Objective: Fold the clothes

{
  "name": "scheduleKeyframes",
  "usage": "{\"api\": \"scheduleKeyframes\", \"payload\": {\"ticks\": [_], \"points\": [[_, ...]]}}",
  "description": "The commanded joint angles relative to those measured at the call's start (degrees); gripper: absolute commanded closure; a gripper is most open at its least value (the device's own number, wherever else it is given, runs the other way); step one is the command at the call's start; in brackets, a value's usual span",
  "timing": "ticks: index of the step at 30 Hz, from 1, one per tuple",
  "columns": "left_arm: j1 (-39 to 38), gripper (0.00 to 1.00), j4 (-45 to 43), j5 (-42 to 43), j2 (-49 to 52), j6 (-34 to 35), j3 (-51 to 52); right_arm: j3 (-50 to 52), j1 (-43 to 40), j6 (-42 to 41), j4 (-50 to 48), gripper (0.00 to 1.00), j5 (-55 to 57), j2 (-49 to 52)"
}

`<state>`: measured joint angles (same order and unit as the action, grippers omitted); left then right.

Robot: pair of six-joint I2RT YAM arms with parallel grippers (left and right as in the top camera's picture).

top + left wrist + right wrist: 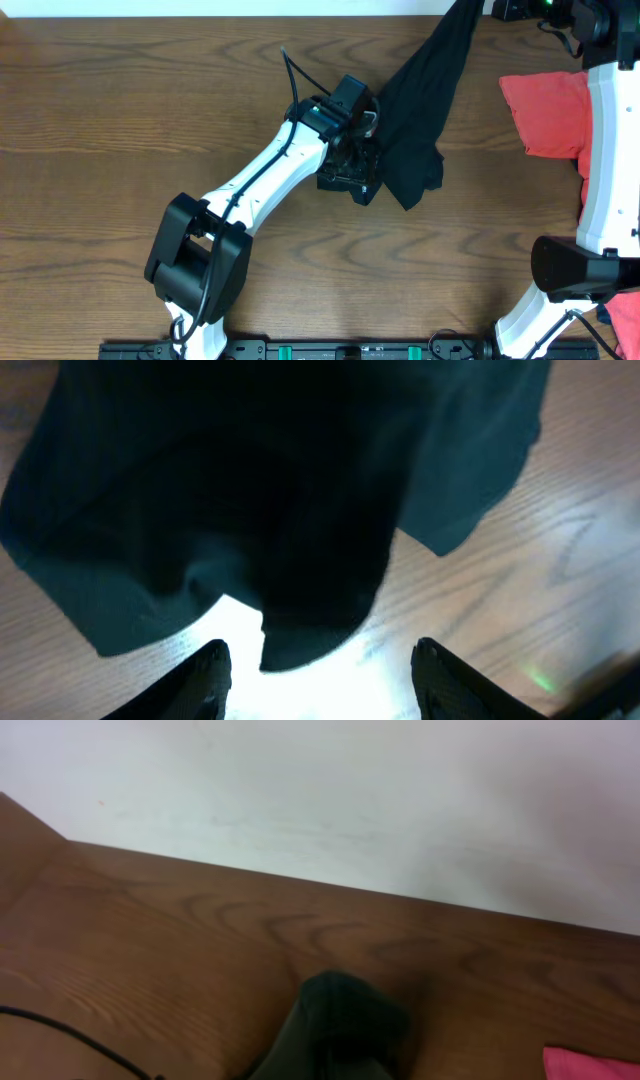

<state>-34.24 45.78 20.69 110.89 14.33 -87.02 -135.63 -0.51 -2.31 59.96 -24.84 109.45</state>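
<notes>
Plain black soft fabric garment (420,110) slung over the brown wooden table (130,100).
Overhead: upper end at the right gripper (497,8) by the far edge, lower end draped just beside the left gripper (355,170); red-orange cloth (545,115) lying apart at right. Left wrist: jaws spread, hem just ahead of the fingertips (210,675), nothing pinched. Right wrist: jaws pressed together on bunched black fabric, the fingers themselves hidden.
</notes>
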Motion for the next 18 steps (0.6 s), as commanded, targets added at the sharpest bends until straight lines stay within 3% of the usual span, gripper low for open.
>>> {"api": "scheduleKeyframes", "payload": {"ticks": [1,10,12,15,18], "points": [[0.02,0.4,-2.27,-0.85,0.35,1.49,1.97,-0.44,-0.2,0.9,-0.13,0.99,-1.16,-0.09],[-0.57,0.41,-9.11,-0.9,0.37,4.28,5.66,-0.44,-0.2,0.9,-0.11,0.99,-2.62,-0.09],[-0.81,0.47,-10.23,-0.9,0.37,4.9,6.34,-0.44,-0.2,0.92,0.02,0.99,-2.67,-0.09],[-1.01,0.68,-10.71,-0.96,0.63,4.92,6.45,-0.44,-0.2,0.94,0.2,0.99,-3.02,-0.09],[-0.98,0.77,-10.75,-1.55,1.38,4.94,6.45,-0.44,-0.2,0.94,0.28,0.99,-4.22,-0.09]]}}
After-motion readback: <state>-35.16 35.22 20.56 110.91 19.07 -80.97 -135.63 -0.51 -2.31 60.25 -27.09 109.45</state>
